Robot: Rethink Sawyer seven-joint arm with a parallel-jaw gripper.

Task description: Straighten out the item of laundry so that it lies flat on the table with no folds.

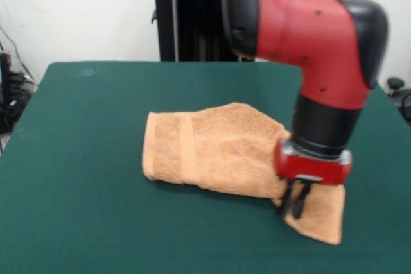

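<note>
- Your end effector [295, 205] is down at the towel's [212, 152] near right corner, fingers close together w/ tips at the cloth. Looks like they pinch that flap, prob. to drag it outward.
- Towel sits mid counter [83, 133], bulk stretching left and away from the end effector.
- It's folded over, so doubled layers; long axis runs left-right, banded end far left, the loose corner just below the end effector, pointing toward the camera.

Bare table [83, 158] lies all round the folded towel [212, 152]; only the arm [308, 36] overhangs its right part.
</note>
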